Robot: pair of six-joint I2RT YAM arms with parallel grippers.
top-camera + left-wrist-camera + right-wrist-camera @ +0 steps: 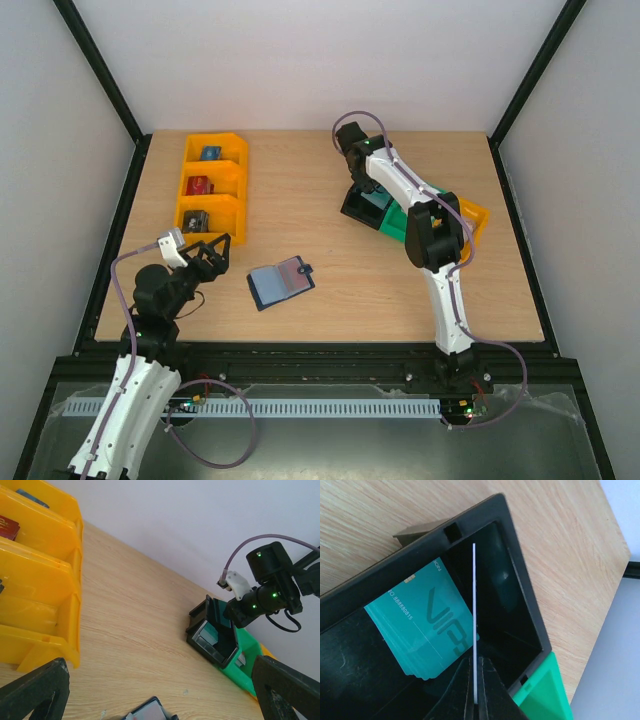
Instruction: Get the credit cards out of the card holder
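Card holder (280,283): dark navy, open, flat on bench (380,290) near middle, inner panels up, tab at right. Teal credit cards (420,630): fanned stack lying inside black bin (517,605). Above them single card (474,605), seen edge-on, pinched in right tool (476,667).

The top external camera looked down from above and behind the arm bases, taking in the whole worktop (290,200). The left wrist camera sat low by the near left corner, facing the far right corner, fingers (35,690) of the left tool (208,250) framing its bottom corners. The right wrist camera hung very close over the black bin (520,575), looking in past the right tool (476,662) and an edge-on credit card (474,605). All three views shared that bin; the first two also shared the yellow bins (243,185) and card holder (280,283).
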